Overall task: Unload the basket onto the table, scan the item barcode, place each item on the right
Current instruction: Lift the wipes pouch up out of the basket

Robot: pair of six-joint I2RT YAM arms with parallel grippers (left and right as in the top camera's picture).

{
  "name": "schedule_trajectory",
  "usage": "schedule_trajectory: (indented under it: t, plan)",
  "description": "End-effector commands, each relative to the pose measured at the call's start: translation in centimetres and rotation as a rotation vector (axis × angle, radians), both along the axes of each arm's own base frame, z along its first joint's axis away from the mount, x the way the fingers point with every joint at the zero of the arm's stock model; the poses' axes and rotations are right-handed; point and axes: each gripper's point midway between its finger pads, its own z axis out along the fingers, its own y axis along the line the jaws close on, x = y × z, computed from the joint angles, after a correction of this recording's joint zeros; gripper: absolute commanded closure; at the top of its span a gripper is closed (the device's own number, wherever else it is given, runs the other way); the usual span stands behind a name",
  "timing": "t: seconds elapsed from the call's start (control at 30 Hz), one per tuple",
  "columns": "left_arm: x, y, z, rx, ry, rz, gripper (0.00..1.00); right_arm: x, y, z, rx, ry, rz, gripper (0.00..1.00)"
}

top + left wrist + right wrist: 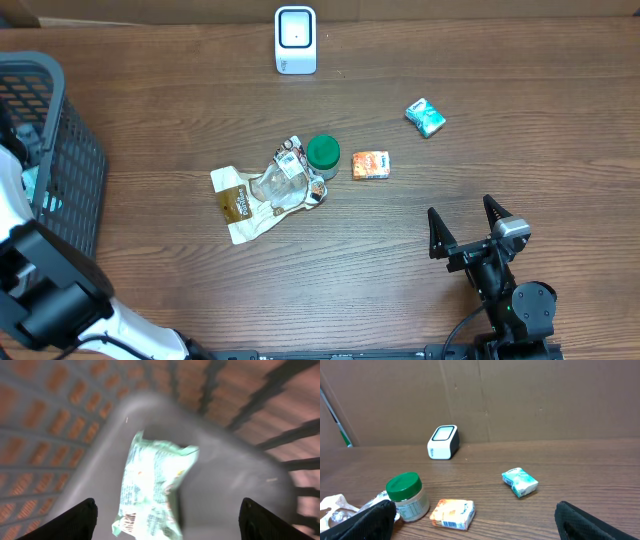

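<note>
The brown wood-grain table (200, 290) stands before a cardboard wall (545, 400). A white, rounded plastic barcode scanner (295, 40) stands at the table's far edge. Inside the dark plastic mesh basket (75, 160) on the left, the left gripper (170, 522) hangs with its jaws spread wide over a crinkled pale-green foil packet (150, 490), not gripping it. The right gripper (468, 232) is spread wide and empty.

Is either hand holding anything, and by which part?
Nothing is held. The left hand is open over a pale green packet in the basket, fingers clear of it; the right hand is open and empty.
</note>
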Motion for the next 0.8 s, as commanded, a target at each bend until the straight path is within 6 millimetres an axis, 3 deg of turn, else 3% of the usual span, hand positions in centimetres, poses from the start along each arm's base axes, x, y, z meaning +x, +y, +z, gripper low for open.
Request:
schedule_trajectory:
  t: [0.0,0.17,0.4,0.47,0.63,0.77]
  plan:
    - [-1.9,1.5,-4.4,-0.056,0.086,0.012,0.23,0.0,0.1,-0.2,0.003,-0.004,0.003,0.0]
    - [-2.6,1.7,-8.6,-0.152,0.117,-0.033,0.37,0.0,0.1,-0.2,0.003,-0.004,0.003,0.0]
    - [-2.9,1.2,-12.3,-0.238,0.137,-0.052,0.76,0.0,0.1,-0.2,0.003,-0.004,0.003,0.0]
    - [-2.9,1.2,-12.4,-0.238,0.138,-0.054,0.94,0.0,0.1,-0.2,0.003,-0.004,0.003,0.0]
    - [-2.7,1.2,-11.4,-0.23,0.128,-0.053,0.96,0.0,0.1,-0.2,0.003,-0.004,0.003,0.0]
    - [-2.0,1.7,-7.7,-0.199,0.04,0.024,0.96,0.0,0.1,-0.2,0.003,-0.004,0.003,0.0]
